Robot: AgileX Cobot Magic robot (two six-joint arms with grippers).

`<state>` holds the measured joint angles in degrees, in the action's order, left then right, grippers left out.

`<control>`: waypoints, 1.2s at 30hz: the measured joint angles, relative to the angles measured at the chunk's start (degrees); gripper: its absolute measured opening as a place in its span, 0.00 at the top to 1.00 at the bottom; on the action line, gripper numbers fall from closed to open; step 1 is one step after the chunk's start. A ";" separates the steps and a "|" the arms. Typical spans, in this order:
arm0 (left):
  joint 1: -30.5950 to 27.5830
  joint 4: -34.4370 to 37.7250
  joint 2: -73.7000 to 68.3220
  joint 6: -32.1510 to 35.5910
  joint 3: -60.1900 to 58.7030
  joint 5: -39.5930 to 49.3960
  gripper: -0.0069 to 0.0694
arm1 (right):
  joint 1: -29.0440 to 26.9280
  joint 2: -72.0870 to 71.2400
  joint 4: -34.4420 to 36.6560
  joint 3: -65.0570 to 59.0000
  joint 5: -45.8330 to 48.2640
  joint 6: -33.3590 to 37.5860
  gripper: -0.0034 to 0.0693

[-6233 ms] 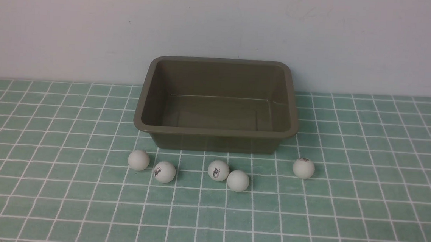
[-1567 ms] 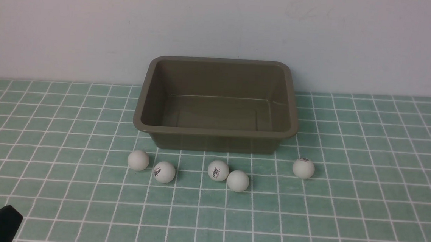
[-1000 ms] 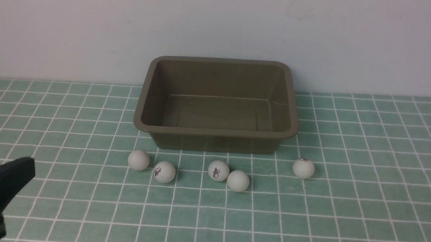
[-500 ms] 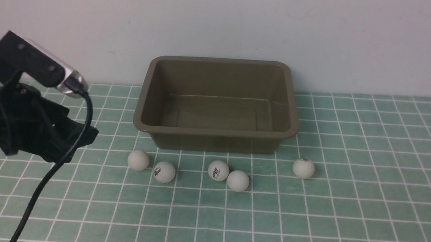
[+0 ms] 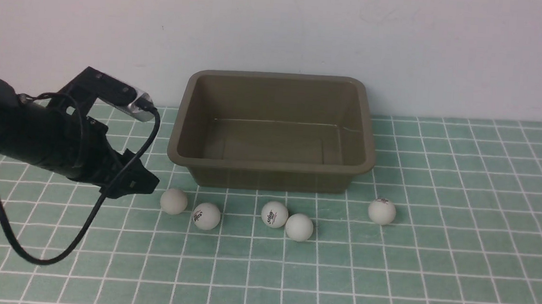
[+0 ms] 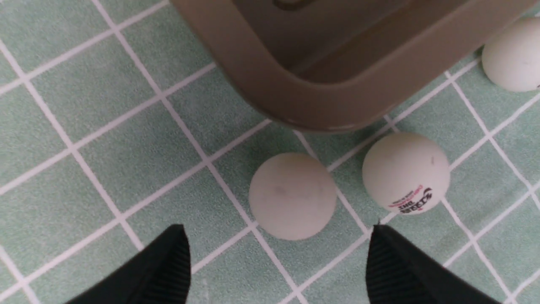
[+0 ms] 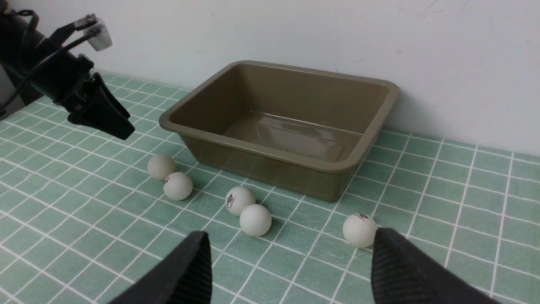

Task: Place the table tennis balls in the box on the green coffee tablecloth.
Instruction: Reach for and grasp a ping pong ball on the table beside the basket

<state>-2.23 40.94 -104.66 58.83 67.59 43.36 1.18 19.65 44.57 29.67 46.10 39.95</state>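
Table tennis balls [image 5: 274, 214] lie along box [image 5: 270, 166] edge; left pincer [image 5: 145, 184] spread.

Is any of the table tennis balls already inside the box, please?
No, the box shows a bare floor, and all five table tennis balls lie on the tablecloth.

The left arm [image 5: 24, 139] is cased in matte black, rounded in section. A black bracket [image 5: 97, 84] carries a silver-ended camera module [image 5: 136, 104], and a black cable [image 5: 83, 228] runs from it. The left gripper [image 5: 145, 181] has black wedge-shaped fingers [image 6: 164, 270] with finely ribbed inner faces. The right gripper [image 7: 289, 249] matches it, black and ribbed.
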 joint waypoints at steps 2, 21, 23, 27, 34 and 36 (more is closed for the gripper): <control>0.00 -0.14 -1.79 -0.07 0.85 0.13 0.25 | 0.00 0.00 0.06 0.00 -0.34 0.00 0.32; 4.91 -1.34 -8.28 1.48 1.72 -5.35 0.25 | 0.00 0.00 0.35 0.00 -2.65 0.00 0.32; 5.28 -1.34 -8.57 1.53 1.72 -6.24 0.25 | 0.00 0.00 0.35 0.00 -2.65 0.00 0.32; 5.80 -1.37 -8.96 2.35 1.72 -6.77 0.25 | 0.00 0.00 0.40 0.00 -2.71 0.00 0.32; 6.31 -1.41 -9.75 2.76 1.76 -7.61 0.44 | 0.00 0.00 0.40 0.00 -2.77 0.00 0.32; 6.31 -1.69 -9.36 1.28 1.76 -7.48 0.46 | 0.00 0.00 0.40 0.00 -2.82 0.00 0.32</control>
<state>4.08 39.25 -114.03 60.12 69.35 35.88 1.18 19.65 44.97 29.67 43.28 39.95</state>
